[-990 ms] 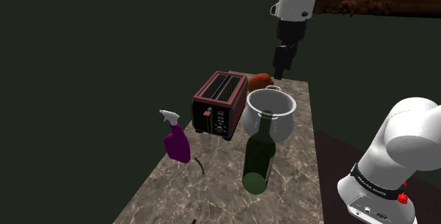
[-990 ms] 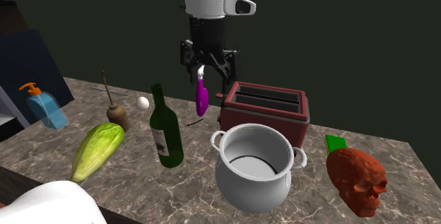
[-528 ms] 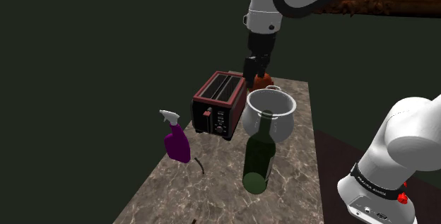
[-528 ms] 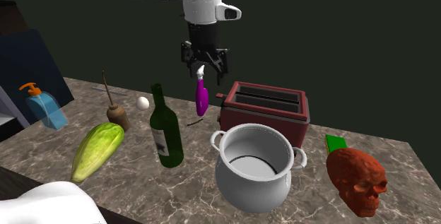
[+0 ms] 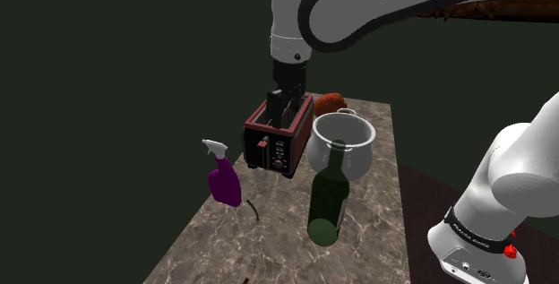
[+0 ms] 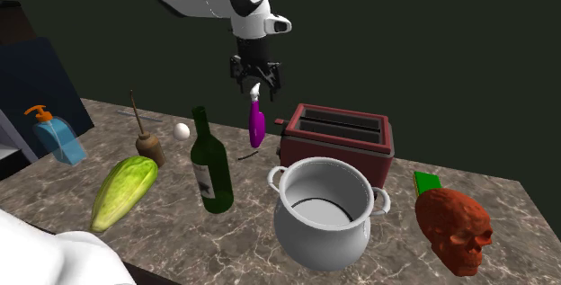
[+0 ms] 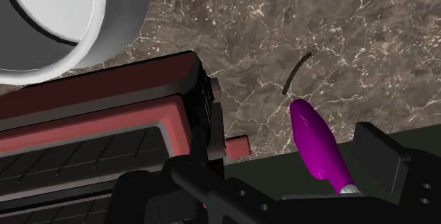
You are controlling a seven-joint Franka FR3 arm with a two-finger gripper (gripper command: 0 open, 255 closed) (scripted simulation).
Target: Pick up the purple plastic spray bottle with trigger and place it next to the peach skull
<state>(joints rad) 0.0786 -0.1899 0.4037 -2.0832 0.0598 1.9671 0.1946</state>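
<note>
We see a brown stone worktop [image 6: 207,247] veined in white, with a dark greenish wall behind it. In the second exterior view a dark blue panel [image 6: 27,67] stands by its left end, and in the shoulder view a rusty brown strip [image 5: 502,4] runs along the top right.

We count one of each thing:
- purple spray bottle [image 5: 224,184] with a white trigger
- red and black toaster [image 6: 337,139]
- grey pot [image 6: 324,216] with two handles
- dark green wine bottle [image 6: 211,171]
- rust-red skull [image 6: 457,229] with a small green piece [image 6: 428,182] behind it
- white egg [image 6: 182,131]
- yellow-green gourd [image 6: 121,193]
- brown brush [image 6: 148,144] with a thin handle
- blue pump dispenser [image 6: 58,139] with an orange top
- thin dark curved strip [image 7: 297,71] lying flat on the stone

The spray bottle stands upright near the worktop's edge, just beside the toaster's lever end, with the curved strip near its base. The toaster and the pot lie between it and the skull, so the two are well apart.

The white arm [image 5: 305,13] reaches down over the toaster. The black fingers [image 7: 381,162] stand apart and grip nothing. In the wrist view the bottle's neck shows between them, close to one finger, but in the shoulder view they hang in front of the toaster, clear of the bottle.
</note>
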